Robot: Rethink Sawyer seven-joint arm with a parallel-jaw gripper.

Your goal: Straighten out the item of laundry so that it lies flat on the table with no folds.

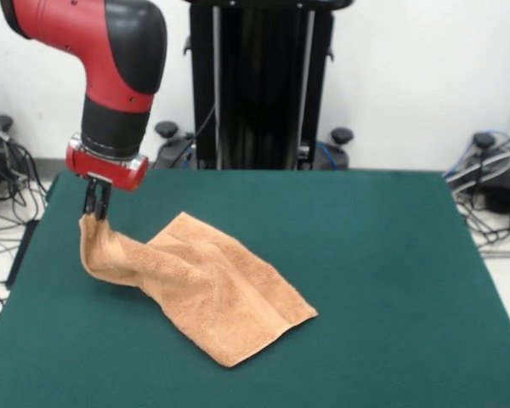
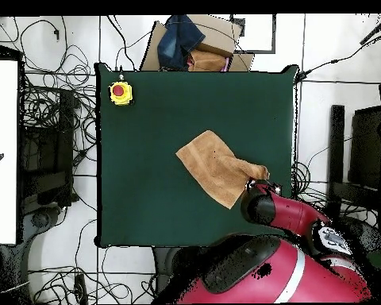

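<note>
The peach-orange towel (image 1: 208, 293) lies on the dark green table (image 1: 382, 280), left of centre in the front view. One corner is lifted off the table and the cloth drapes down from it in a fold. My gripper (image 1: 96, 210) is shut on that raised corner, near the table's left side. The rest of the towel lies spread toward the front, with wrinkles along the lifted side. In the overhead view the towel (image 2: 217, 168) sits right of centre, and the gripper and the held corner show beside the arm.
A yellow box with a red button (image 2: 121, 92) stands at the table's top-left corner in the overhead view. Cardboard and dark cloth (image 2: 190, 44) lie beyond the top edge in that view. Cables cover the floor around the table. The black pedestal (image 1: 263, 85) stands behind the table.
</note>
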